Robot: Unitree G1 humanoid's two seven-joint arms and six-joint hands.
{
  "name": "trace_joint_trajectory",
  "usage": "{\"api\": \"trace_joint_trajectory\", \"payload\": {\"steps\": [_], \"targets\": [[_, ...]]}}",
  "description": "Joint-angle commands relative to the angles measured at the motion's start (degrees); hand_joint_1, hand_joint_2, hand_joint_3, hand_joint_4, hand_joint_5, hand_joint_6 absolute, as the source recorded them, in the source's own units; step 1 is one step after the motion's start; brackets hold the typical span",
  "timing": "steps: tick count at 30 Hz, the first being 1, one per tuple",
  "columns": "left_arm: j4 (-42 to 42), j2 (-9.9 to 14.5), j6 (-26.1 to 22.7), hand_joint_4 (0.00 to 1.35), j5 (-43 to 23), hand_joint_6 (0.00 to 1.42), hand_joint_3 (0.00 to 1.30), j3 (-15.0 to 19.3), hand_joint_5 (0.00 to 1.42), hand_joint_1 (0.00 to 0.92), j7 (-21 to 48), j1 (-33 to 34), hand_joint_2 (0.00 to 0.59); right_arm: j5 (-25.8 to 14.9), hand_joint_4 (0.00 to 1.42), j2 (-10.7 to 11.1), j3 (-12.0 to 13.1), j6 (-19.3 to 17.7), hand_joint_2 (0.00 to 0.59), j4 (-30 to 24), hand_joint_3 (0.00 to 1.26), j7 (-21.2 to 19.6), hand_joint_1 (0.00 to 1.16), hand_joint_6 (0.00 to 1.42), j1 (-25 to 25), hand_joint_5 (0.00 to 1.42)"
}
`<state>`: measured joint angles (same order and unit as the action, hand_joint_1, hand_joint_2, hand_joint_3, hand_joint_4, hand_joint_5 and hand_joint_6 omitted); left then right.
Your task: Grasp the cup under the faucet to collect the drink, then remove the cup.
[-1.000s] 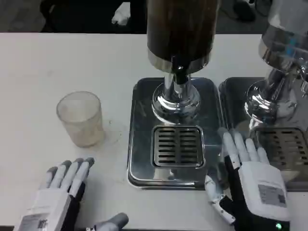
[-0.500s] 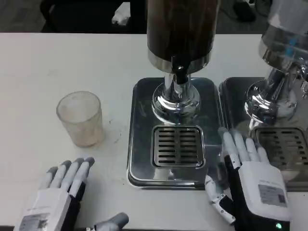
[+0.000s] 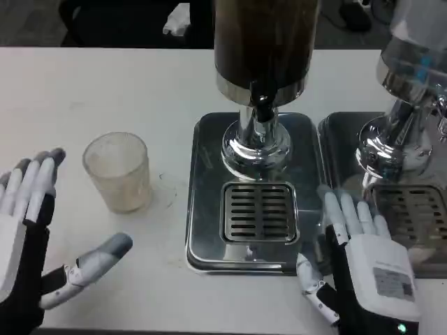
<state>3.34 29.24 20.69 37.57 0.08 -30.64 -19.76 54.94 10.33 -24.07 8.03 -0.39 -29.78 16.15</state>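
Note:
A clear, frosted plastic cup [image 3: 117, 172] stands upright and empty on the white table, left of the dispenser's metal tray [image 3: 202, 188]. The dark drink dispenser [image 3: 264, 42] rises at the top centre, its black faucet [image 3: 262, 108] above the slotted drain grate [image 3: 259, 211]. No cup stands on the grate. My left hand [image 3: 28, 241] is raised at the left edge, fingers spread and thumb stretched toward the cup, a short gap away from it. My right hand [image 3: 363, 269] rests flat at the tray's right front corner, fingers apart, holding nothing.
A second shiny dispenser [image 3: 408, 105] with its own tray and grate [image 3: 415, 213] stands at the right edge. Bare white table [image 3: 105, 84] stretches behind and left of the cup.
My left hand has swung out to the left and forward, still wide open with the thumb now pointing toward the cup. The right hand and the cup have stayed put.

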Motion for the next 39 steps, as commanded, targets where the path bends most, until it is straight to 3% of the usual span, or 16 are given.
{"api": "trace_joint_trajectory", "payload": {"steps": [1, 12, 18, 34, 37, 39], "targets": [[5.86, 0.43, 3.17, 0.00, -3.13, 0.00, 0.00, 1.99, 0.00, 0.000, -0.13, 4.89, 0.061, 0.93, 0.00, -0.46, -0.51, 0.84, 0.571, -0.78, 0.02, -0.57, 0.19, 0.00, 0.04, 0.00], [32.75, 0.47, 11.45, 0.00, -11.83, 0.00, 0.00, 0.34, 0.00, 0.000, 6.71, 25.13, 0.018, 1.11, 0.00, -0.31, -1.16, 1.82, 0.569, -1.97, 0.02, -0.17, 0.19, 0.00, 0.89, 0.00], [48.28, -1.73, 18.86, 0.00, -15.99, 0.00, 0.00, 0.05, 0.00, 0.000, 8.48, 32.64, 0.000, 0.95, 0.00, -0.49, -1.66, 2.33, 0.563, -2.17, 0.02, -0.13, 0.19, 0.00, 1.19, 0.00], [62.40, -3.18, 19.16, 0.00, -15.92, 0.00, 0.00, -2.23, 0.00, 0.049, 8.15, 39.69, 0.000, 2.16, 0.00, -0.96, -2.73, 4.29, 0.560, -5.37, 0.02, 1.17, 0.19, 0.00, 3.78, 0.00], [63.89, -3.59, 18.82, 0.00, -15.88, 0.00, 0.00, -2.82, 0.00, 0.097, 8.65, 41.01, 0.000, 2.35, 0.00, -1.18, -2.67, 4.70, 0.560, -6.05, 0.02, 1.32, 0.19, 0.00, 4.52, 0.00], [64.58, -4.12, 18.44, 0.00, -15.98, 0.00, 0.00, -3.46, 0.00, 0.200, 9.67, 42.00, 0.013, 2.52, 0.00, -1.22, -2.72, 5.00, 0.560, -6.61, 0.02, 1.40, 0.19, 0.00, 5.08, 0.00]]}}
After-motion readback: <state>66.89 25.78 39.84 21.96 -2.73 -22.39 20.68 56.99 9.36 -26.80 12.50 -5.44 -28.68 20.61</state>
